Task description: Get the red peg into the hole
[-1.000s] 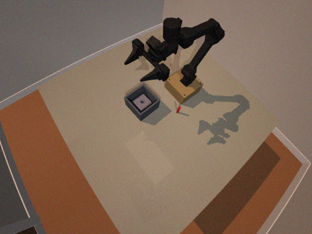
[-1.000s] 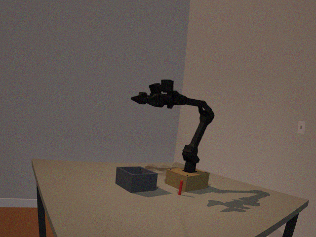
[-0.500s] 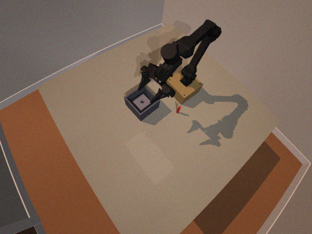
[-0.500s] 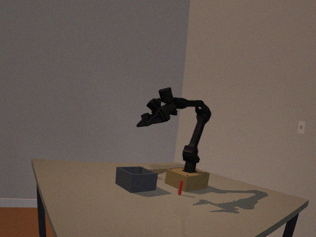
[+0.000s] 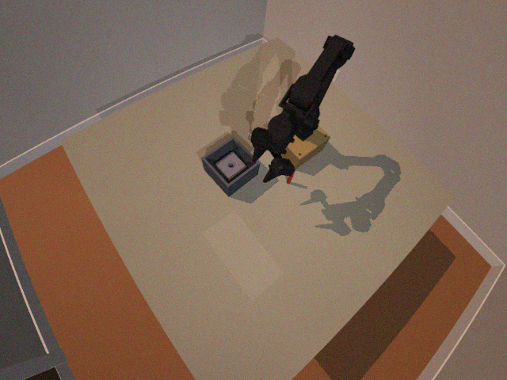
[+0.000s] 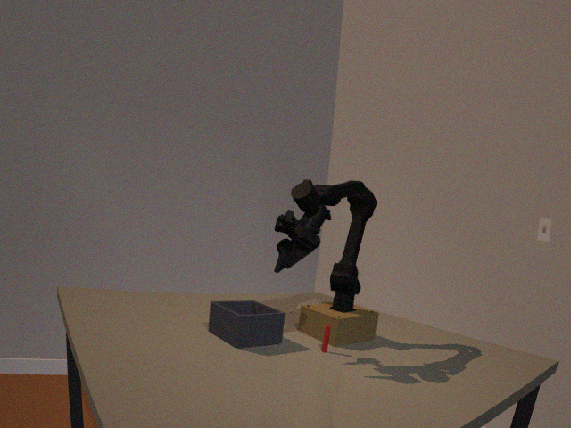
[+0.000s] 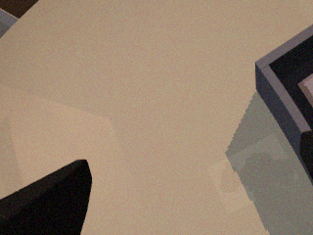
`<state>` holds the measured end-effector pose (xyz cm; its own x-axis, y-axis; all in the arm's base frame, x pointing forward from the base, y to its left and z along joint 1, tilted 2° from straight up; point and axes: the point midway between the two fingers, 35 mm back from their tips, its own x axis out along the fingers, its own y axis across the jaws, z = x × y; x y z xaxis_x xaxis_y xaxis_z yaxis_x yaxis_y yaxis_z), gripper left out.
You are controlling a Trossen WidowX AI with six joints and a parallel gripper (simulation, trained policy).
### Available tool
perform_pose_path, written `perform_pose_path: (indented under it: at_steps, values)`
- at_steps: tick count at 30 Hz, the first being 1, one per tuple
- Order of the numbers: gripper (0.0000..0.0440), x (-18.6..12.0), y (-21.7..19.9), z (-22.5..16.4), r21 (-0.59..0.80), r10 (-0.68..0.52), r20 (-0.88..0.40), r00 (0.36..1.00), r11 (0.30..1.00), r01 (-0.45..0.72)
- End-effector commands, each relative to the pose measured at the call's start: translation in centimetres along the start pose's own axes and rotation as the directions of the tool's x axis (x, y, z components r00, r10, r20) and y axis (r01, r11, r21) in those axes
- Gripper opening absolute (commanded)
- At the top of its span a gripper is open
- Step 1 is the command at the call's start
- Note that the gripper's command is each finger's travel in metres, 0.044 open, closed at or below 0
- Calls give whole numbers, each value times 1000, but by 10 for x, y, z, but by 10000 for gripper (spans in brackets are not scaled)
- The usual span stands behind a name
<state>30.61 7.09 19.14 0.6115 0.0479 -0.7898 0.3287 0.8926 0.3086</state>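
Ample air beneath the pincer (image 5: pixel 259 170) (image 6: pixel 277 270) (image 7: pixel 196 157)

Red is shown by the peg (image 5: pixel 290 178) (image 6: pixel 326 339), black by the arm (image 5: pixel 305 92) (image 6: pixel 355 234). The box (image 5: pixel 230 188) (image 6: pixel 260 330) (image 7: pixel 280 103) is coloured slate blue, its plate (image 5: pixel 224 165) (image 7: pixel 309 84) pale pinkish grey, the base block (image 5: pixel 305 149) (image 6: pixel 318 325) yellowish tan.

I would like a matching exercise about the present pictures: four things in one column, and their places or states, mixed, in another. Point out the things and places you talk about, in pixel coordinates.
1. red peg (image 5: pixel 290 178) (image 6: pixel 326 339)
2. gripper (image 5: pixel 261 169) (image 6: pixel 280 269)
3. plate with the hole (image 5: pixel 226 166)
4. yellowish base block (image 5: pixel 299 153) (image 6: pixel 318 325)

A. inside the open box (image 5: pixel 228 189) (image 6: pixel 258 334) (image 7: pixel 279 100)
B. under the arm's foot
C. standing on the table (image 5: pixel 163 163) (image 6: pixel 161 368) (image 7: pixel 147 73)
D. open, above the table

Pairs: 1-C, 2-D, 3-A, 4-B
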Motion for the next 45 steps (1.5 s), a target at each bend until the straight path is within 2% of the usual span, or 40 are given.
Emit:
perform_pose_path:
  at_steps: [1,12,24,33,45]
  values:
    - [440,8,-7,-26,44,-64,-88,994,997,68]
    - [440,11,-31,-102,151,-268,-319,909,933,328]
    - [436,21,-53,-150,203,-420,-438,795,816,542]
    - [428,44,-63,-174,247,-456,-460,762,758,603]
    - [422,81,-73,-205,318,-423,-446,789,748,582]
